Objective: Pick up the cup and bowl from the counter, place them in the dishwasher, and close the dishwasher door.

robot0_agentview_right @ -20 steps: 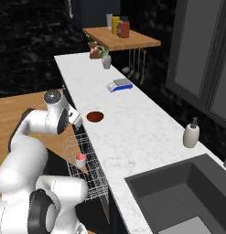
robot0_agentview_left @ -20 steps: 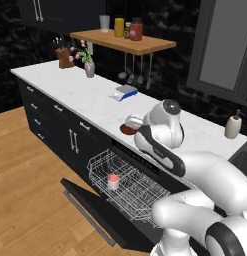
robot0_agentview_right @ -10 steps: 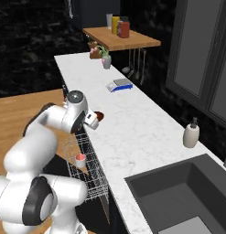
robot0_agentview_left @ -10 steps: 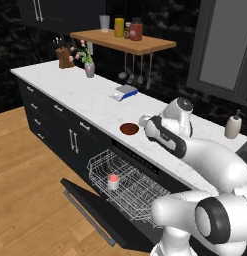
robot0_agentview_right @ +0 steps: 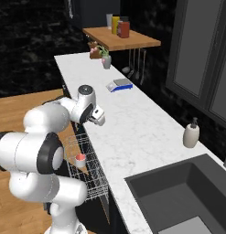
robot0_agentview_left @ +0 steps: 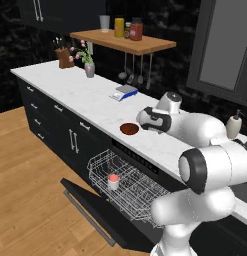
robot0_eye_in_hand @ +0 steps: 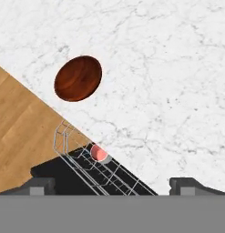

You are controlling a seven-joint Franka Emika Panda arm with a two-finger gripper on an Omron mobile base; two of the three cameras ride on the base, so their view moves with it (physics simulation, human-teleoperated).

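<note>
The dark reddish-brown bowl [robot0_agentview_left: 129,128] [robot0_eye_in_hand: 78,78] lies on the white marble counter [robot0_agentview_left: 90,97] [robot0_eye_in_hand: 168,68] close to its front edge. My gripper [robot0_agentview_left: 141,120] [robot0_agentview_right: 100,120] [robot0_eye_in_hand: 114,186] hovers open and empty high above the counter, well short of the bowl. The cup [robot0_agentview_left: 113,181] [robot0_agentview_right: 80,160] [robot0_eye_in_hand: 99,153], grey-white with a red top, stands upright in the white wire rack [robot0_agentview_left: 132,187] of the dishwasher. The dishwasher door [robot0_agentview_left: 90,207] hangs down open below the rack.
A blue-and-white flat item [robot0_agentview_left: 124,92] [robot0_agentview_right: 119,85] lies farther back on the counter. A soap bottle [robot0_agentview_left: 234,126] [robot0_agentview_right: 191,135] stands near the sink [robot0_agentview_right: 187,192]. A flower vase [robot0_agentview_left: 89,67], a knife block [robot0_agentview_left: 62,52] and a wooden shelf [robot0_agentview_left: 125,41] with jars are at the far end.
The arm has swung from over the counter's front edge sideways through the air, and the hand is still high above the counter, away from the bowl. The jaws have stayed open; bowl and cup have not moved.
</note>
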